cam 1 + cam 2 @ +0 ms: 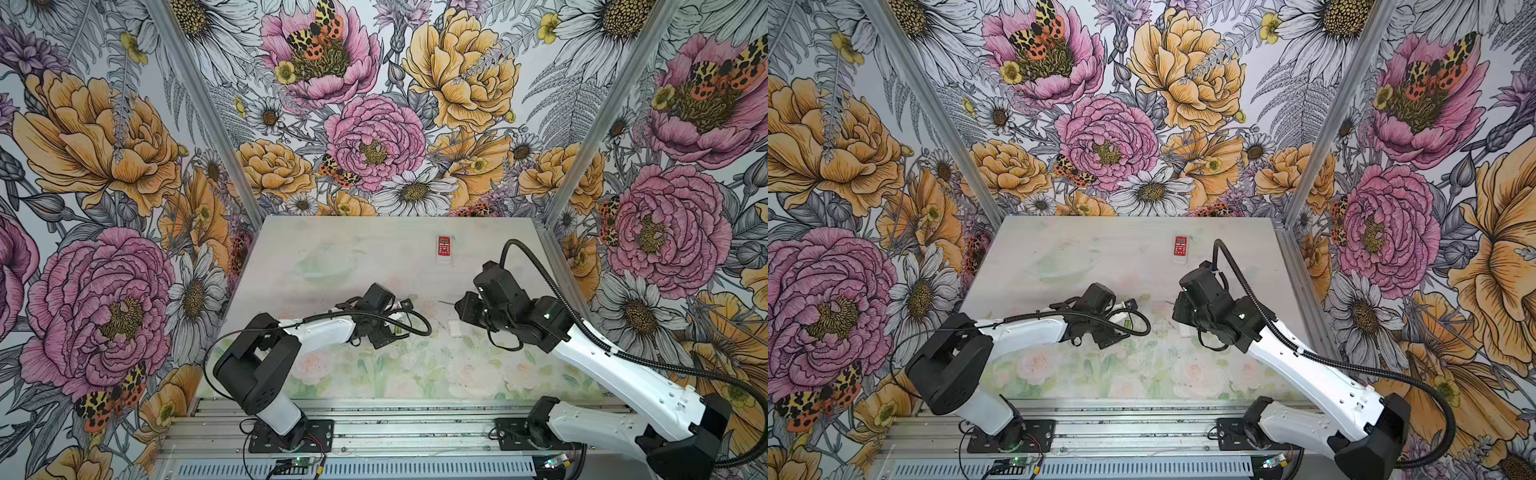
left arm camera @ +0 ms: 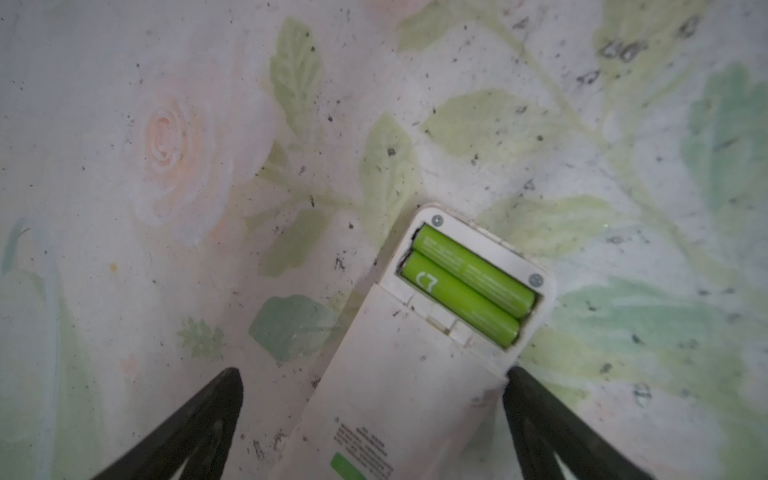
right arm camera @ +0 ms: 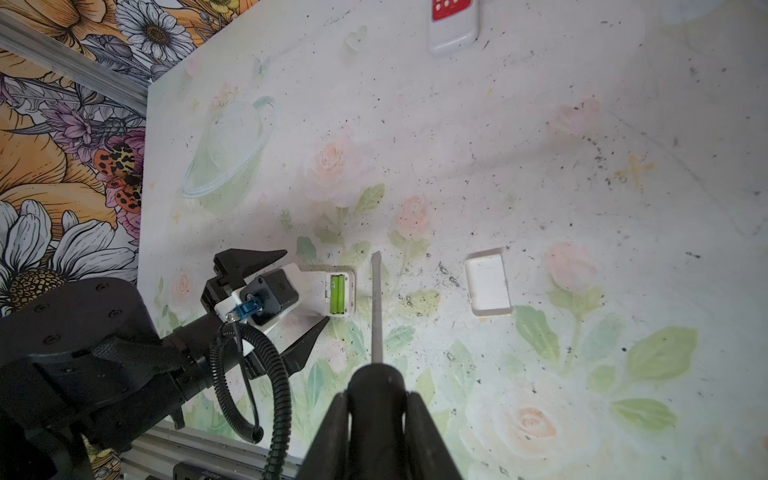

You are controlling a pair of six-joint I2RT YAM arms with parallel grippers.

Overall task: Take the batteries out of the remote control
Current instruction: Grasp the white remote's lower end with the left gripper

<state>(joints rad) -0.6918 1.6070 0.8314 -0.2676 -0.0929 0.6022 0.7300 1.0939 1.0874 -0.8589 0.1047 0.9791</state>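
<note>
Since the lid (image 3: 488, 286) is already off and lies on the table (image 3: 582, 187) apart from the remote (image 2: 399, 395), the two green batteries (image 2: 469, 286) sit bare in their bay, side by side and touching, at one end of the white casing. In both top views the remote lies just below the middle of the frame, mostly hidden under the left gripper (image 2: 374, 370), with the lid a little to its right.

The left jaws stand wide on either side of the casing. One tip looks to touch its edge and the other is clear, so nothing is clamped. The right gripper (image 3: 376, 395) has its jaws closed on the handle of the screwdriver (image 3: 377, 307). Its blade lies just beside the bay end of the remote, apart from it.

These batteries are probably light, stiff and smooth, and being round they will roll once free. They sit flush between the bay walls, so there is no flank to pinch. The likelier way in is to lever one end cap up with the blade, then take the raised cell across its middle. Which end bears the spring I cannot tell. The casing looks light too and may slide or tip under the lever unless the left jaws close on its long sides, clear of the bay.
</note>
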